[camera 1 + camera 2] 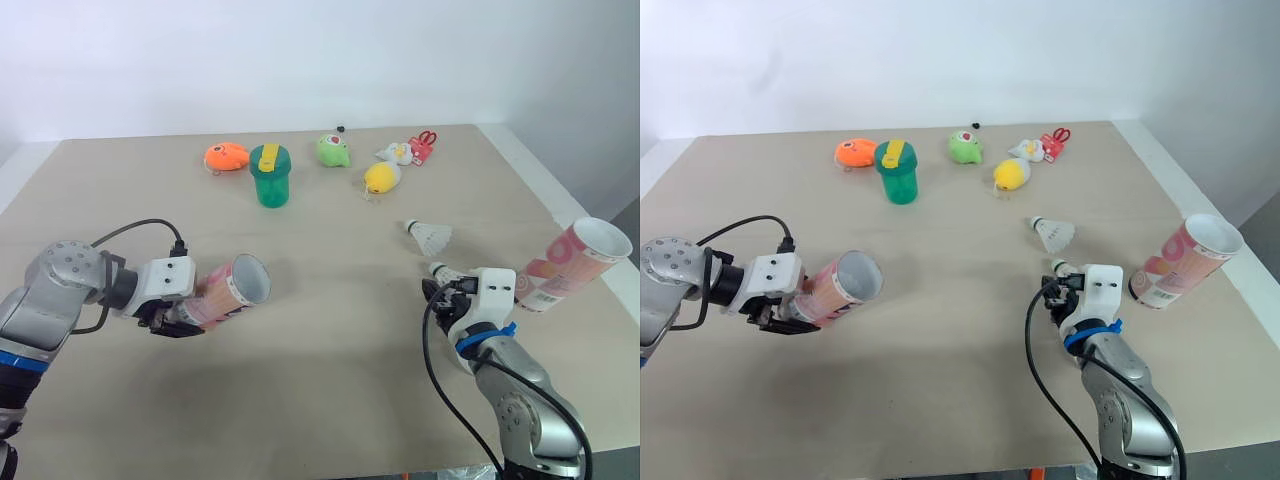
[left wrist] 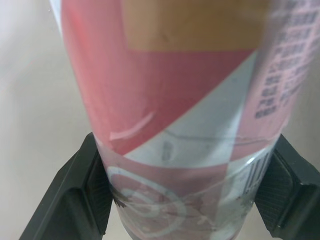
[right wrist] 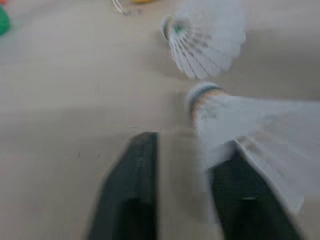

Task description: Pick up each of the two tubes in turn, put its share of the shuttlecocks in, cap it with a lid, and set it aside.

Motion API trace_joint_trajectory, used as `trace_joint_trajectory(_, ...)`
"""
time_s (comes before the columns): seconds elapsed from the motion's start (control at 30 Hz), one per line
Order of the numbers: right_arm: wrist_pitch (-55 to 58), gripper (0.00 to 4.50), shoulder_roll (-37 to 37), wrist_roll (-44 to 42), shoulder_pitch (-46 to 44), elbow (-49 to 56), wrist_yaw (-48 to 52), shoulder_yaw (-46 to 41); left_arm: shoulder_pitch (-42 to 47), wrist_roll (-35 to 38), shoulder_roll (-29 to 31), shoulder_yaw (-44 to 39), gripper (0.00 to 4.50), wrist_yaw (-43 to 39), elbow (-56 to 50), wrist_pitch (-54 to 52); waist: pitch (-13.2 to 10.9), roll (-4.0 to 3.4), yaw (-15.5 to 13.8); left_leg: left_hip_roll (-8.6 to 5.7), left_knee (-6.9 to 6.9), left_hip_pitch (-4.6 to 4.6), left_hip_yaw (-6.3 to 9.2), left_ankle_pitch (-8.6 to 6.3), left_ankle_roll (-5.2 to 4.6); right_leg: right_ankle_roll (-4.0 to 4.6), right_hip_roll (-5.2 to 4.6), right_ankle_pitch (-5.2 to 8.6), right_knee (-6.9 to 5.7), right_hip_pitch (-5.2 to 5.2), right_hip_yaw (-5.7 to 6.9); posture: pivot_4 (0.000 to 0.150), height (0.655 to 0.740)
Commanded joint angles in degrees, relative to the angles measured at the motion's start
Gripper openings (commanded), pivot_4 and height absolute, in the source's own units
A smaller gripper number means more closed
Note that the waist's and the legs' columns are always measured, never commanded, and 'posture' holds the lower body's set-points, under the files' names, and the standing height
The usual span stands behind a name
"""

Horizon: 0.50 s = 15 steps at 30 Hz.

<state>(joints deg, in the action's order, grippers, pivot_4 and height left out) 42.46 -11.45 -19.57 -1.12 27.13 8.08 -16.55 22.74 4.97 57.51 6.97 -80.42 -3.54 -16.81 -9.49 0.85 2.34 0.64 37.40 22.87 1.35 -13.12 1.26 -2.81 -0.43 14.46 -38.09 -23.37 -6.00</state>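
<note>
Left eye view first, starting at our left. The left claw (image 1: 180,320) is clamped on a pink tube (image 1: 232,290). It grips the tube near its closed end, low over the table (image 1: 330,380). The tube slants upward, with its open mouth pointing to our right and a little away from us. In the left wrist view the two black fingers (image 2: 80,195) press the tube's sides, one on each flank, and the tube runs straight out past them.

Along the far side of the table stand an orange toy (image 1: 226,156), a green cup (image 1: 270,178) with a yellow lid, a green toy (image 1: 333,150), a yellow toy (image 1: 381,178), a white toy (image 1: 398,152) and something red (image 1: 423,145).

Nearer us and right of centre, one shuttlecock (image 1: 430,237) lies on its side on the table. It is just beyond the right claw (image 1: 440,291) and apart from it.

A second shuttlecock (image 3: 250,125) lies at the right claw itself. In the right wrist view that claw's fingers stand a little apart, with bare table between them. The second shuttlecock's feathers overlap one finger, and its cork sits just past the fingertips. We cannot tell whether the claw has any hold on it.

Farthest right, a second tube (image 1: 570,263) stands upright near the table's right edge. It is just beside the right wrist, and its open mouth points up.
</note>
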Motion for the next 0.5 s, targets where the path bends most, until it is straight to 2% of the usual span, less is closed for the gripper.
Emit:
trace_joint_trajectory(0.03,-1.87,0.08,-0.91,-2.63,-0.45,2.85,1.4,-2.29,-1.23,0.57,-0.33,2.01,3.17,-0.69,-0.95,-0.59,0.0,0.0,0.04,0.0,0.0,0.0,0.0,0.0,0.0,0.0,0.0,0.0,0.0,0.0,0.0,0.15,0.74)
trace_joint_trajectory(0.17,-8.58,0.08,-1.72,-10.82,0.89,10.36,11.66,-1.6,-0.78,0.4,-0.64,2.2,3.17,-0.75,-0.22,-0.26,-0.03,-0.06,0.13,0.01,-0.02,0.01,0.02,-0.02,-0.03,-0.03,0.02,0.0,0.0,-0.01,0.01,0.15,0.74)
trace_joint_trajectory(0.27,-7.76,0.08,-5.55,-14.84,0.23,13.37,18.82,3.12,-0.21,0.32,-1.08,2.46,3.17,-0.73,0.27,-0.31,-0.05,-0.12,0.21,0.01,-0.02,0.0,0.01,-0.02,-0.03,-0.06,0.02,-0.01,0.0,0.0,-0.02,0.15,0.74)
trace_joint_trajectory(0.37,-9.0,0.08,-14.29,-12.63,-1.37,14.96,28.53,12.29,0.38,0.51,-1.63,2.72,3.17,-0.66,0.37,-0.92,-0.03,-0.04,0.13,-0.01,0.03,0.0,0.05,-0.02,-0.03,-0.05,0.01,-0.01,0.02,0.05,0.01,0.15,0.74)
trace_joint_trajectory(0.5,-13.84,0.08,-21.59,-5.82,-8.78,11.28,35.33,21.24,1.29,0.19,-2.0,3.15,3.17,-0.64,0.97,-1.02,-0.06,-0.01,0.12,-0.05,0.09,0.01,-0.03,-0.01,-0.03,-0.07,-0.06,0.0,0.04,0.06,-0.04,0.15,0.74)
